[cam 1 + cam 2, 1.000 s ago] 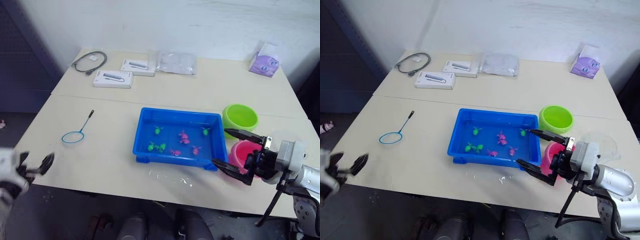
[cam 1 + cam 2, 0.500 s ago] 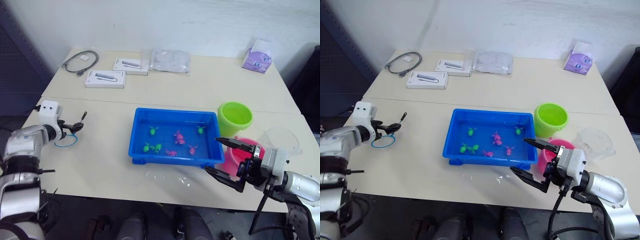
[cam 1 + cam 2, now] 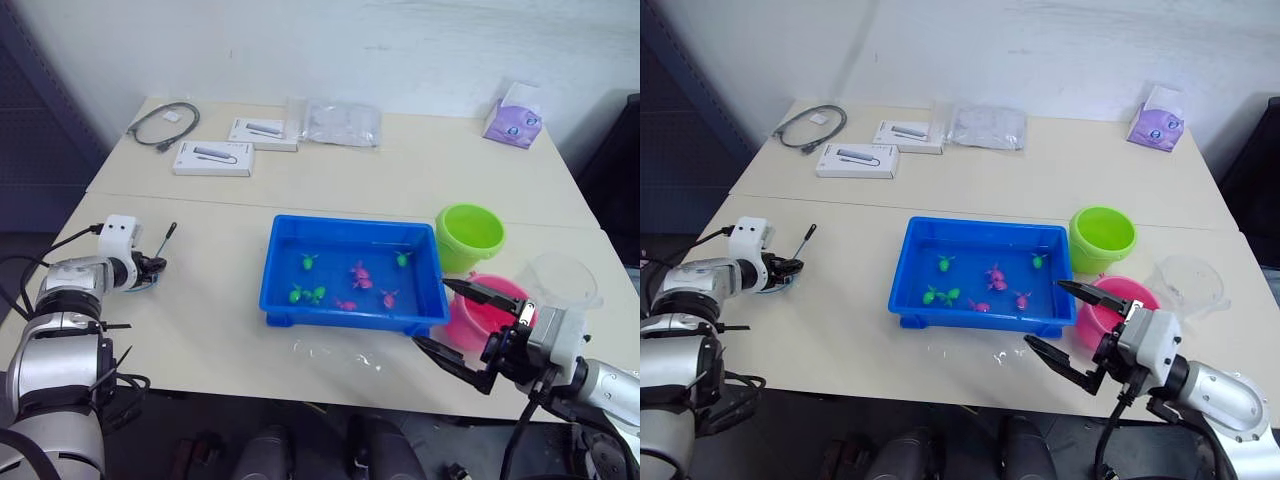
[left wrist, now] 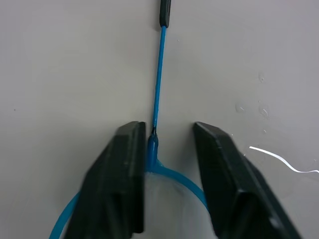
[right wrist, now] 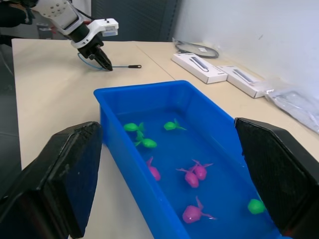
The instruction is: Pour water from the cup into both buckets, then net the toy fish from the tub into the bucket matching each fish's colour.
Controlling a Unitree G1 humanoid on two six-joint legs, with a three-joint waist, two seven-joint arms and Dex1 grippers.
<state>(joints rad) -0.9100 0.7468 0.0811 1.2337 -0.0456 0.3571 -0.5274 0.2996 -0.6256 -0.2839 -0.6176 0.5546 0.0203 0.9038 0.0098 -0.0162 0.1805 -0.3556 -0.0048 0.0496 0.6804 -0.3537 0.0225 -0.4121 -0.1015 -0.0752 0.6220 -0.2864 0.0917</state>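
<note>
Left gripper [image 4: 162, 149] half-closed and closing, fingers straddling net [image 4: 158, 84] neck; hoop mostly hidden beneath. Right gripper [image 3: 1068, 325] spread wide, empty, beside tub [image 3: 970, 318].

L arm [image 3: 55, 340]: silver-grey rounded shells w/ black joints, thin black cables looping round wrist & elbow, white boxy wrist block, then L gripper [image 3: 155, 266] w/ two long, tapered black fingers [image 4: 122, 174], broad, flat, matte w/ bevelled edges. R arm [image 3: 1220, 395]: same glossy silver shell, white wrist block, black cable hanging below. R gripper [image 3: 1065, 325] has long, thin, pointed black fingers [image 5: 70, 177], wide & slab-like seen from its wrist.
</note>
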